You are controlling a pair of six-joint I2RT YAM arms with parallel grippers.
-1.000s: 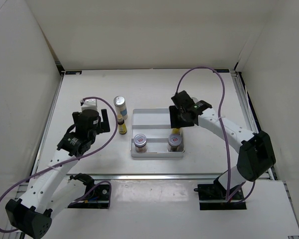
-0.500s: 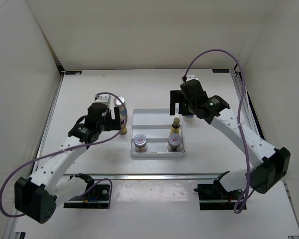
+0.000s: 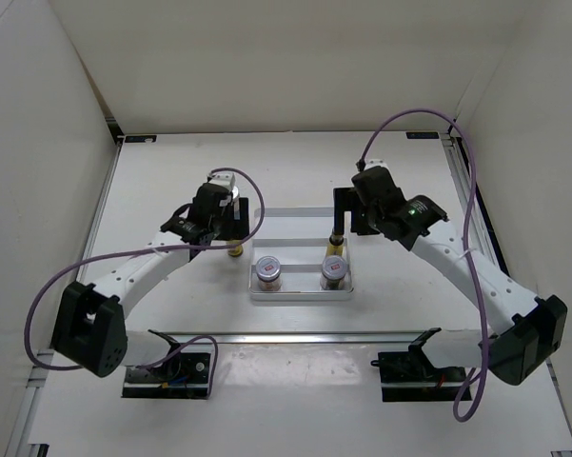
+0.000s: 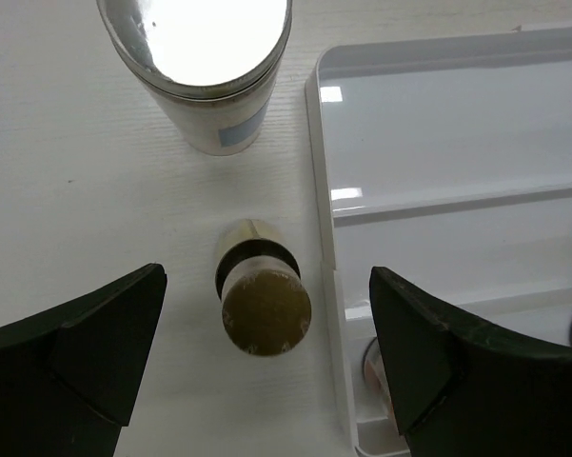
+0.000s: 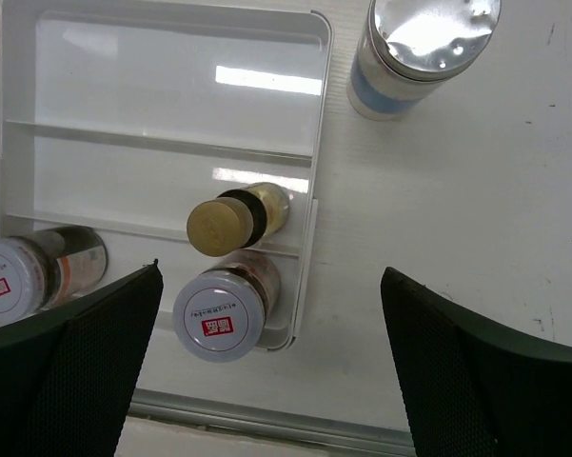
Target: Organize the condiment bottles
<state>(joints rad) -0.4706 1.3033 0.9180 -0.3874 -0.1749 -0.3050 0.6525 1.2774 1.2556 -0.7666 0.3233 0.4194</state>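
A small yellow bottle (image 4: 264,309) is standing upright on the worktop (image 4: 76,190), squarely between the fingers of the left claw (image 4: 267,274), which is hanging wide open around it and gripping nothing. It is probably light and rigid, but it is narrow and smooth, so it is likely to tip or twist. The safest hold is looking like a level pinch across the body just under the dark cap. A tall white bottle (image 4: 198,67) is waiting straight ahead of that claw's fingertips. It is likely top-heavy under its silver cap and best taken at the labelled middle. The tray (image 4: 438,124) is lying just outside one finger.

The second small yellow bottle (image 5: 230,221) is sitting in the tray's middle compartment, just ahead of the right claw (image 5: 271,269), which is also spread wide and empty. One silver-lidded jar (image 5: 219,316) is sitting between its fingers and another (image 5: 19,276) near one fingertip. Both are squat and steady, probably heavier, and graspable at the lid. The other tall white bottle (image 5: 424,48) is standing outside the tray, ahead of the opposite finger.
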